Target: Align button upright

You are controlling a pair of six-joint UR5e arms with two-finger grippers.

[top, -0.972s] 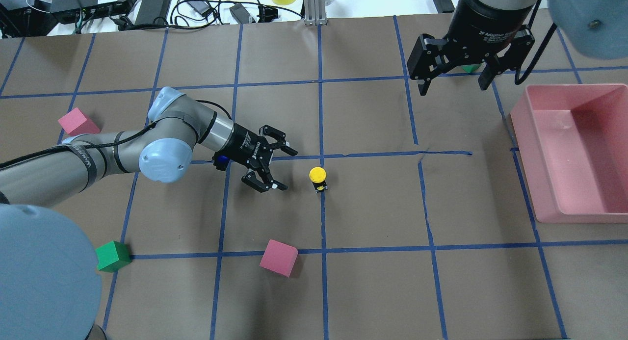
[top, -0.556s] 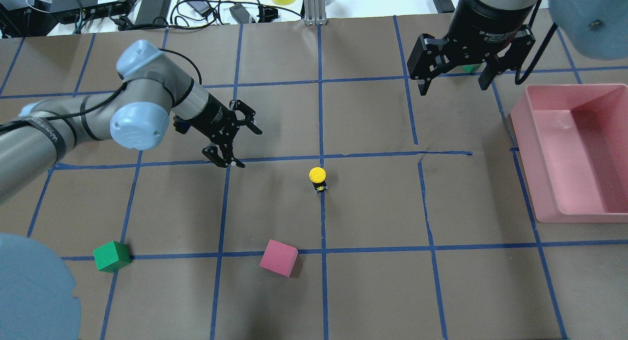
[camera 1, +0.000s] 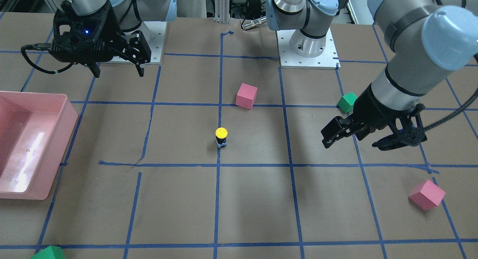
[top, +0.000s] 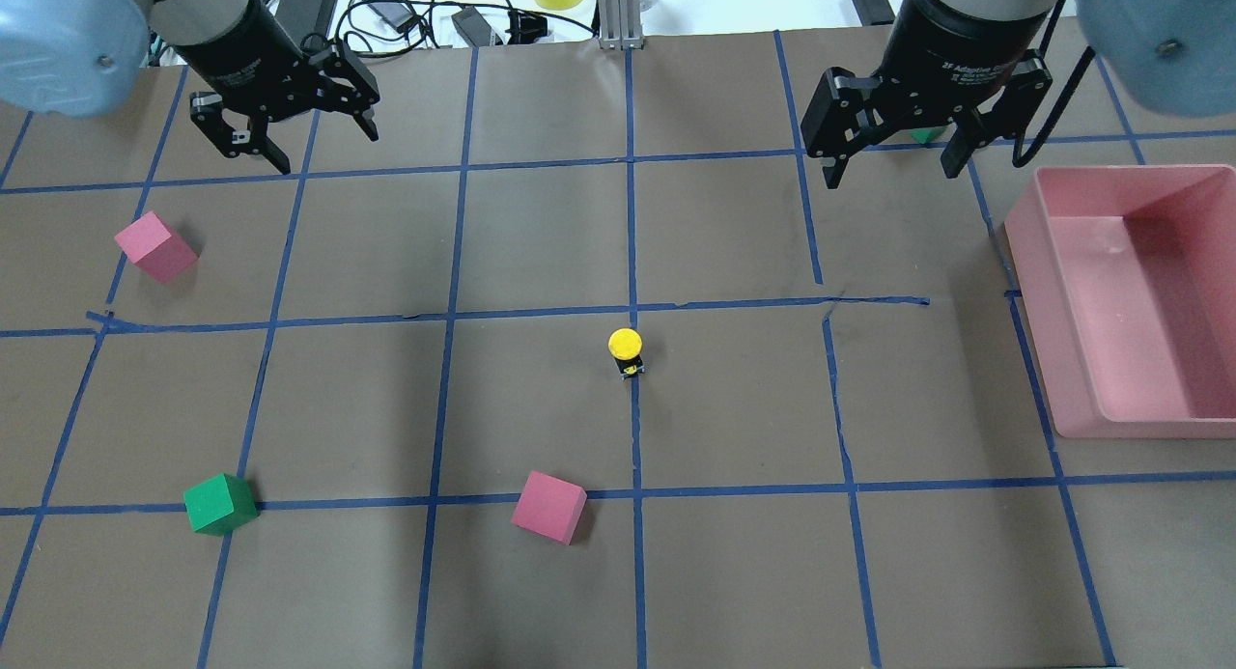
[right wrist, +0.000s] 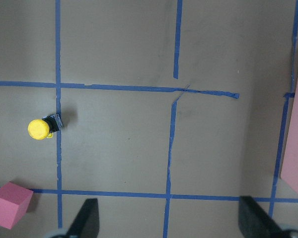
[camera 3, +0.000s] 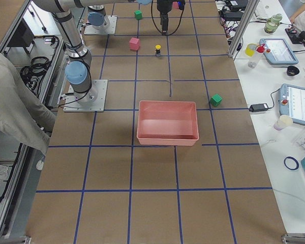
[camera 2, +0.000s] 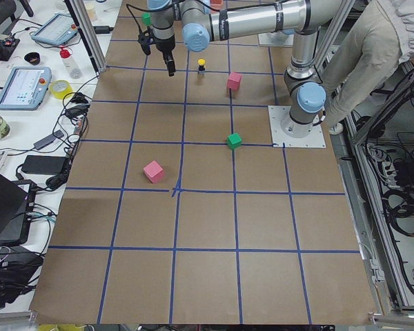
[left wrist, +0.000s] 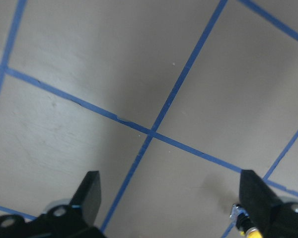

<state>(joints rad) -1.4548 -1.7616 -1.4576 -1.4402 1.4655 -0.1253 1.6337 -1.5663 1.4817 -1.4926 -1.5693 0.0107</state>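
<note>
Button (top: 626, 350), standing on the counter (top: 734, 572) with its yellow cap uppermost and its black body and pale base beneath, so that its long axis runs vertically; it rests on a blue tape line (top: 636, 437) and touches nothing else. Left jaws, carried by the left arm (top: 227, 27), are spread wide and empty, high above the counter; the button lies well apart from them, to their right and nearer the robot. Right jaws, on the right arm (top: 966, 22), are likewise wide, empty and high; the button lies well apart from them, below and to their left. It thus sits between the two pairs of jaws from side to side, and neither arm is plainly the nearer. In the right wrist view the button falls outside the span of the jaws. Judged from its pose, the button seems already upright, so no further grasp appears needed; any fresh approach would best descend along the vertical axis with the jaws astride the cap, lest a sideways touch topple it.
</note>
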